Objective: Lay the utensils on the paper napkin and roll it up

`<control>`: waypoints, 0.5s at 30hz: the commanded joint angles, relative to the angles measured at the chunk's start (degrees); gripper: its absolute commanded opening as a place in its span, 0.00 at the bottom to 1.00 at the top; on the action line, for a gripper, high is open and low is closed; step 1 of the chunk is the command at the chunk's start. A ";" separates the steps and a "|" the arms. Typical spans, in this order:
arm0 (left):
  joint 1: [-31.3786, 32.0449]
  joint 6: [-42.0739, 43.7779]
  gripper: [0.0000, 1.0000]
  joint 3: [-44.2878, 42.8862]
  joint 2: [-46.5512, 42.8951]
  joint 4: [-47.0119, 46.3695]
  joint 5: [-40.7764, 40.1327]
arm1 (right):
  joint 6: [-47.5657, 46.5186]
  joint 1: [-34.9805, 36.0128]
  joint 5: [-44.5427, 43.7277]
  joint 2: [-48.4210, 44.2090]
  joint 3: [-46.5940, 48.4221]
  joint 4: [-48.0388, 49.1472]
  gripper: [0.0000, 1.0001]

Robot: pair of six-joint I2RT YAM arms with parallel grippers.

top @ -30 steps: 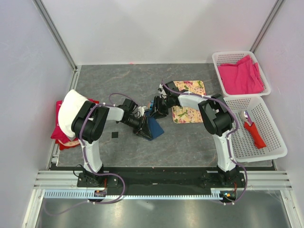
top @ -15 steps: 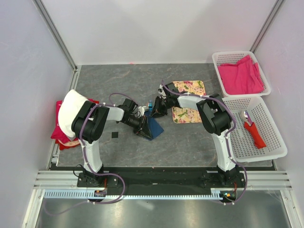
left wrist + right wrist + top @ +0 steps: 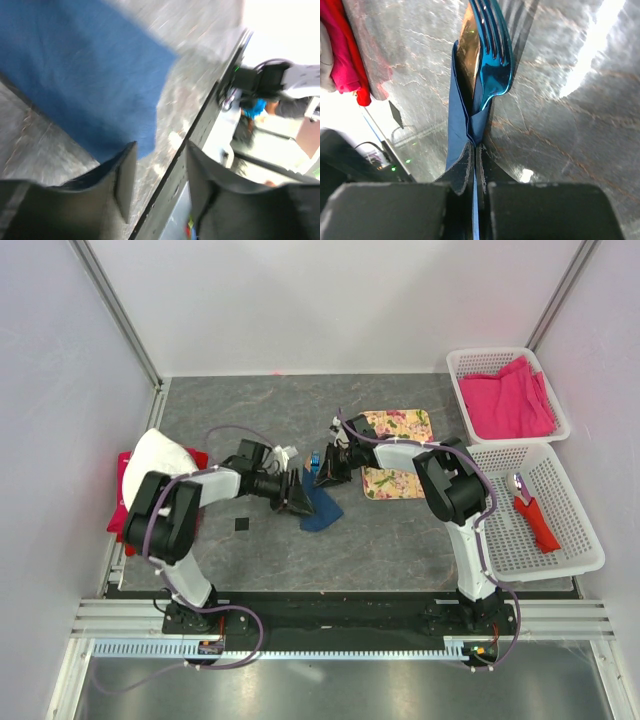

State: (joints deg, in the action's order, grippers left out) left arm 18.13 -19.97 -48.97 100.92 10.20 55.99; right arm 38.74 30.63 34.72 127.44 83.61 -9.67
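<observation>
Handover is taking place between my two claws. My left claw (image 3: 157,160) is opening to about half its spread and is pulling back toward the left of the top view. Nothing is lying between its fingers now, whereas a second ago it was pinching the paper napkin (image 3: 322,510). The napkin is now lying on the desk (image 3: 250,420), pinched by my right claw, at the centre of the top view, just right of that claw.

My right claw (image 3: 475,150) is closing fully at the same time. Its fingers are clamping on the handle end of a blue fork (image 3: 492,55) together with a fold of the napkin, and the tines are pointing toward the top of the right wrist view. The fork is therefore lying in the napkin, with its tines sticking out.

I am judging the placing step as done and the rolling as under way. The fork is already in the napkin, which is being folded around it. The pinched fold is risking a tear or a drag if I lift away without releasing it.
</observation>
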 commanded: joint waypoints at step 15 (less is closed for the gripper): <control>-12.24 3.09 0.77 6.08 -14.27 -11.85 -4.75 | -9.39 -0.13 -5.01 -5.97 -8.46 13.27 0.00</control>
State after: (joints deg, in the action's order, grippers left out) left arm 6.13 -19.57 -43.27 88.82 4.36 51.86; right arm 32.88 30.63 33.65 124.09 76.99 0.58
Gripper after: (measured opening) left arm 0.782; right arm 0.007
